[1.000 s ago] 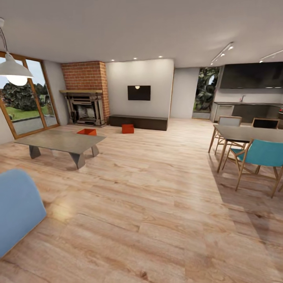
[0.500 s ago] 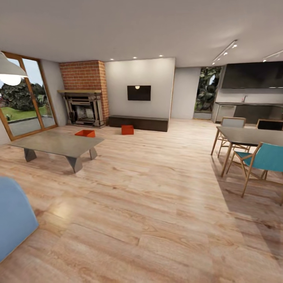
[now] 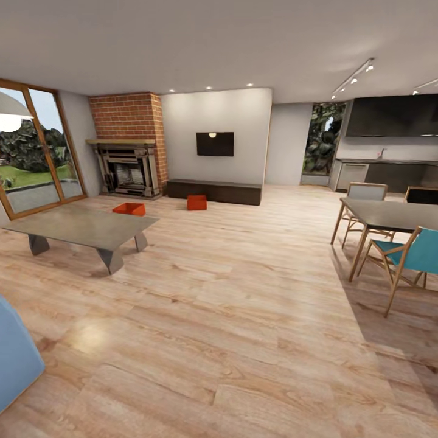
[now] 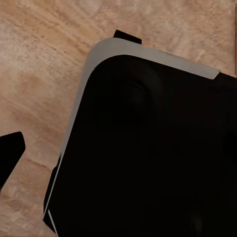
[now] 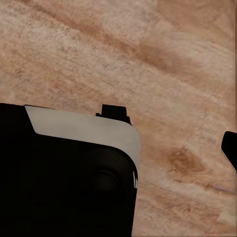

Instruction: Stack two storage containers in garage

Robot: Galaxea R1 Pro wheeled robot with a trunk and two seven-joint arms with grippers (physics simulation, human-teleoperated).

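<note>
I am in the living room, on its light wood-plank floor. The two storage containers are far ahead, both red-orange and standing on the planks. One storage container point(image 3: 129, 209) lies behind the low grey coffee table point(image 3: 85, 227), in front of the brick fireplace point(image 3: 126, 146). The other storage container point(image 3: 196, 202) stands by the dark low bench point(image 3: 214, 191) under the wall TV. The garage is out of view. In the left wrist view a dark fingertip point(image 4: 10, 155) pokes in above the planks. The right wrist view shows another dark fingertip point(image 5: 230, 147). Nothing is held that I can see.
A dining table point(image 3: 389, 214) with wooden chairs, one teal point(image 3: 409, 258), stands at the right. The blue sofa corner point(image 3: 15, 359) is near on the left. Glass doors point(image 3: 33, 152) line the left wall. Wide open floor runs ahead. My black base point(image 4: 148, 158) shows under both wrists.
The whole head view has shifted as the camera advances: sofa and coffee table slide left, dining chairs slide right. The containers have not moved on the floor.
</note>
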